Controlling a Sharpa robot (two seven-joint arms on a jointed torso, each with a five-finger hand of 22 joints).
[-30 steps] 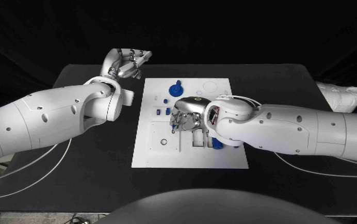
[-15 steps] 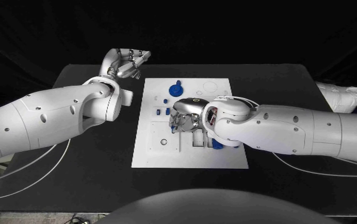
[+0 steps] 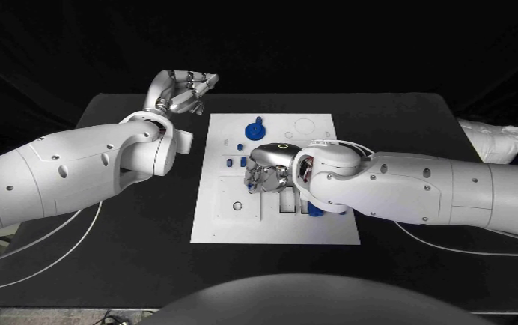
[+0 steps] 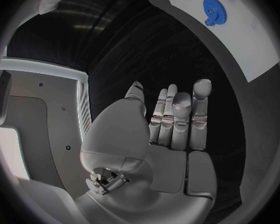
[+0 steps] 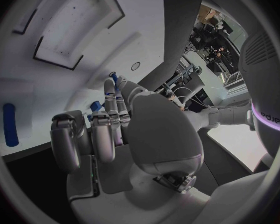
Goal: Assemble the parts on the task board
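Black table (image 3: 129,265) bearing your task board (image 3: 216,228): right hand (image 3: 264,175) curled over mid-board, grasp indeterminate; left hand (image 3: 183,91) empty, fingers loosely bent, far-left; blue gear (image 3: 254,129) seated, parts (image 3: 230,163) remaining.

left hand (image 3: 183,91): raised, fingers partly bent, holding nothing | right hand (image 3: 266,175): lowered, fingers curled, grasp unclear

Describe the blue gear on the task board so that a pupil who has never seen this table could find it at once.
Start at the white task board in the middle of the black table. Look to its far end, away from the robot, a little left of centre: the blue gear lies there. It is round, toothed and larger than the small blue pieces nearer the right hand.
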